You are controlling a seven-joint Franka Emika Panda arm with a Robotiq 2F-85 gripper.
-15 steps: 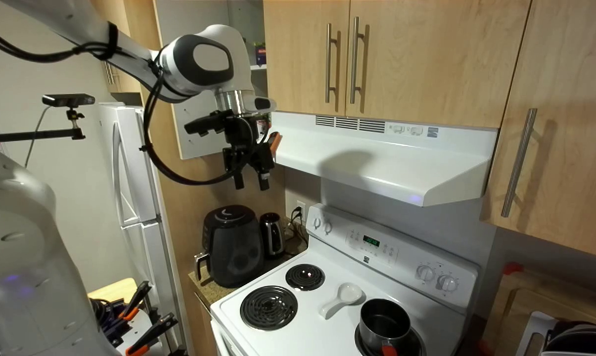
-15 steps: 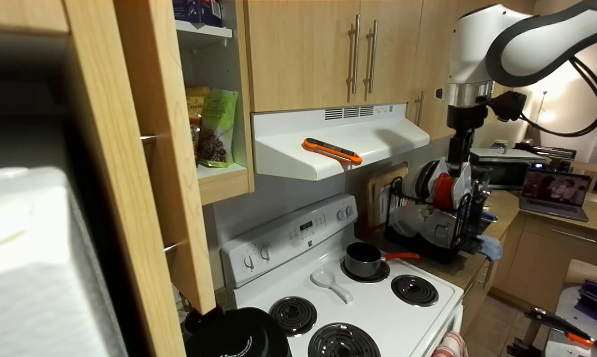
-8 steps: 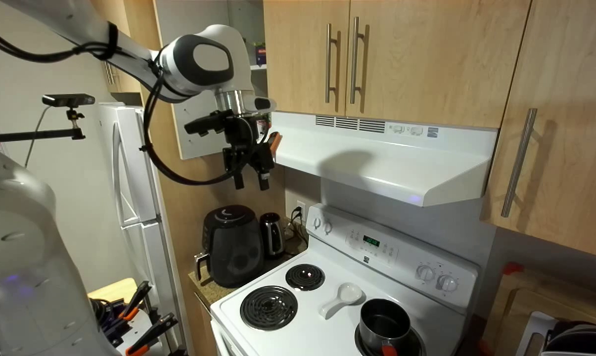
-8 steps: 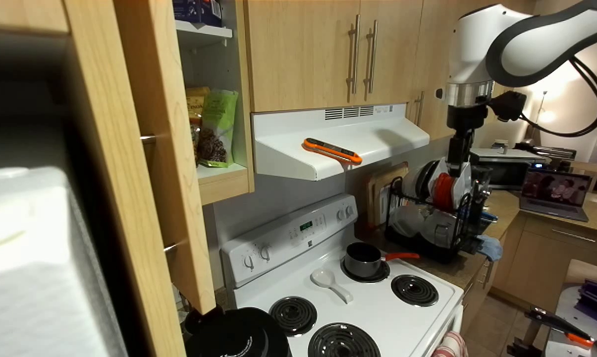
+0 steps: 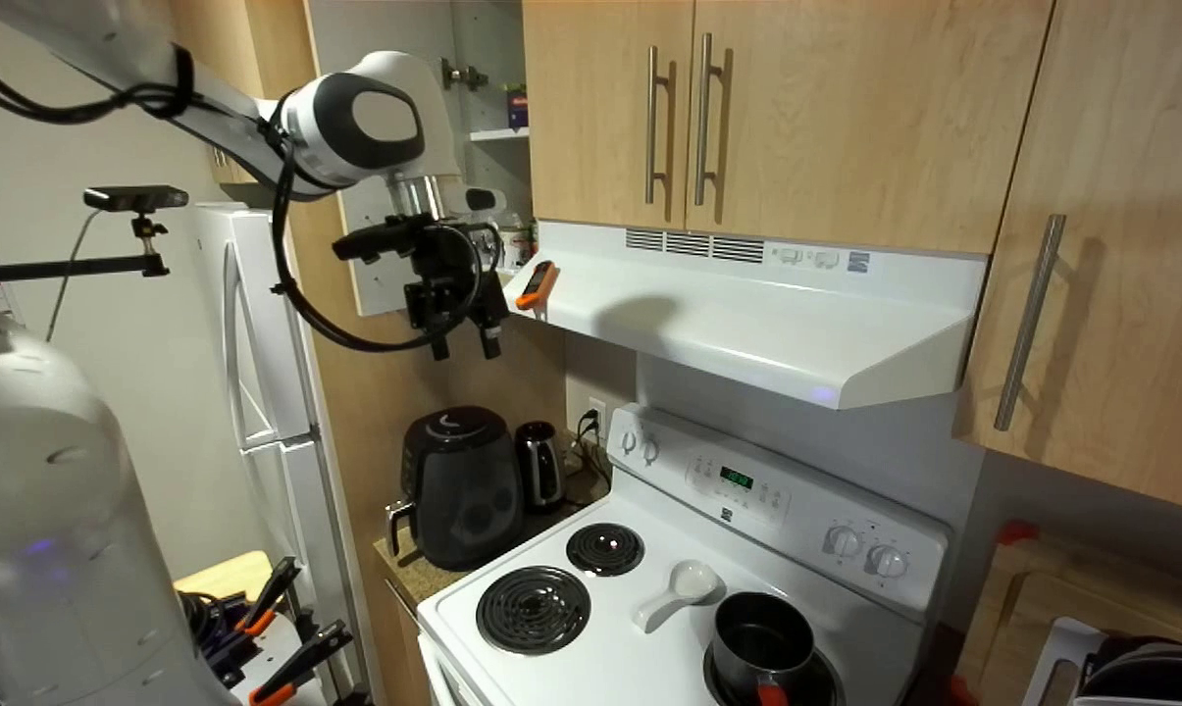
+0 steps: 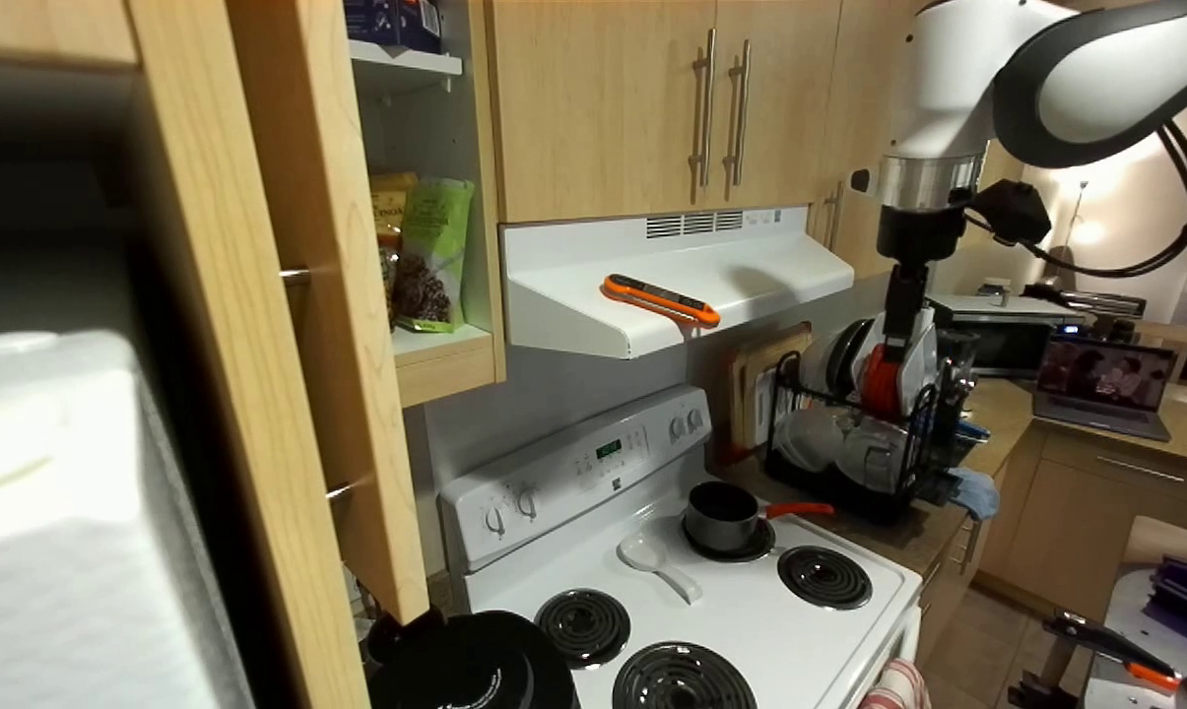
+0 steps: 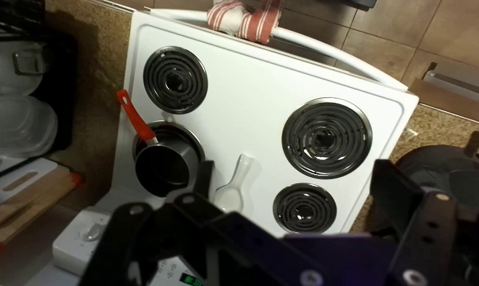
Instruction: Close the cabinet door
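Our tool hangs left of centre in an exterior view, jaws apart, gripping nothing. Cabinet door stands swung out, left in both exterior views. Likely stiff, slick, easy-swinging; we'd hook its free edge.

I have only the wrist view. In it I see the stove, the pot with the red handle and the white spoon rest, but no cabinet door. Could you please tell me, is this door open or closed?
Observer: It is open. In an exterior view, the cabinet door stands swung outward.
Operator: Thank you. Am I touching it?
Observer: No. In an exterior view, the fingers are well apart from it.
Operator: Is there also some object nearby which my view does not show?
Observer: Yes, an orange tool rests on the range hood; it shows in both exterior views.
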